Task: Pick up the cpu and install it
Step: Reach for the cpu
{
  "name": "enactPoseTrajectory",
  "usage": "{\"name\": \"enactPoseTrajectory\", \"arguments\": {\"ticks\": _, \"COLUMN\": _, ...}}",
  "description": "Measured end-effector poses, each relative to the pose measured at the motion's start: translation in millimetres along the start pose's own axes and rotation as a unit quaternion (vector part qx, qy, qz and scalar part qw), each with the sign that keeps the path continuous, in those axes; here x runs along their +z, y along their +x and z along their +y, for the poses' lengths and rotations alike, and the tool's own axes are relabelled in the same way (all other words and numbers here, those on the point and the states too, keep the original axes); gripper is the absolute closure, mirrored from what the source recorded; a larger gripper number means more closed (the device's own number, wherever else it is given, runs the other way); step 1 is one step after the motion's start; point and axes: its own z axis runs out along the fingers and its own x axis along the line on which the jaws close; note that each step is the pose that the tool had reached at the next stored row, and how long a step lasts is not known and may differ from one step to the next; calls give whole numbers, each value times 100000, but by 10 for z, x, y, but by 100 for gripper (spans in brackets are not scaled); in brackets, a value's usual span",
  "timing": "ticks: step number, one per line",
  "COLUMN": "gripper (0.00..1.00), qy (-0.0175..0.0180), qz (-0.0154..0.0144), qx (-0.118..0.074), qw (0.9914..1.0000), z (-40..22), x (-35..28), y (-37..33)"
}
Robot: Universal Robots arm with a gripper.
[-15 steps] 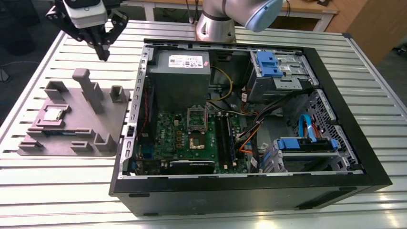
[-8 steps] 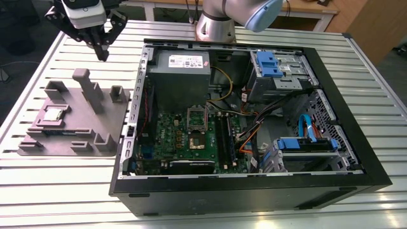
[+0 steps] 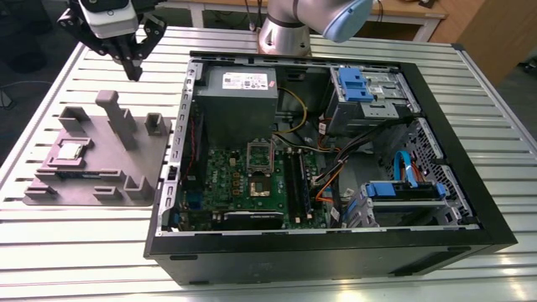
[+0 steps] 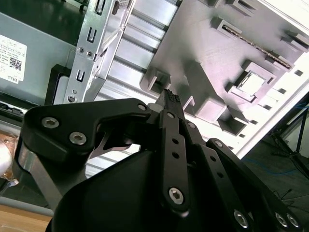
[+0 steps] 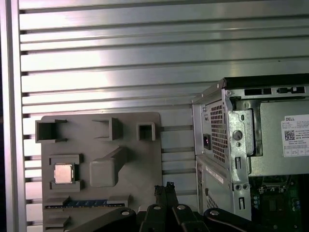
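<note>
Fingers (image 3: 132, 68) of the arm hang with their tips pointing down and pressed together, gripping nothing. They are over the slatted metal counter (image 3: 75, 251), by the computer-case edge of the grey plastic tray (image 3: 149, 165). In the first wrist view the black fingertips (image 5: 170, 188) sit side by side with barely a sliver between them, close to the tray (image 5: 145, 159) on its computer-case side. In the second wrist view the tip of the fingers (image 4: 171, 99) lines up with the tray's (image 4: 207, 48) upright blocks.

The cpu (image 3: 70, 151) lies flat in a square recess of the tray, silver top up. Low blocks frame it on the half of the tray away from the computer case (image 3: 470, 189), and it is well apart from the fingers. Both wrist views show the cpu (image 5: 63, 173) (image 4: 252, 83) seated there. A tall upright block (image 3: 113, 116) stands on the tray between the cpu and the case.

The case lies open on its side just beside the tray, towards the exterior view's right. Inside it, the motherboard (image 3: 226, 182) carries a square socket (image 3: 258, 184) with a metal frame. The grey power supply (image 3: 239, 94) sits at the case's far end.
</note>
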Motion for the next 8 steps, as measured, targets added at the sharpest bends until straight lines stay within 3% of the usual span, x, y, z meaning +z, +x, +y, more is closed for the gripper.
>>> {"name": "enactPoseTrajectory", "arguments": {"ticks": 8, "gripper": 90, "qy": 0, "qz": 24, "qx": 5, "qw": 100000, "z": -2, "x": 7, "y": 19}}
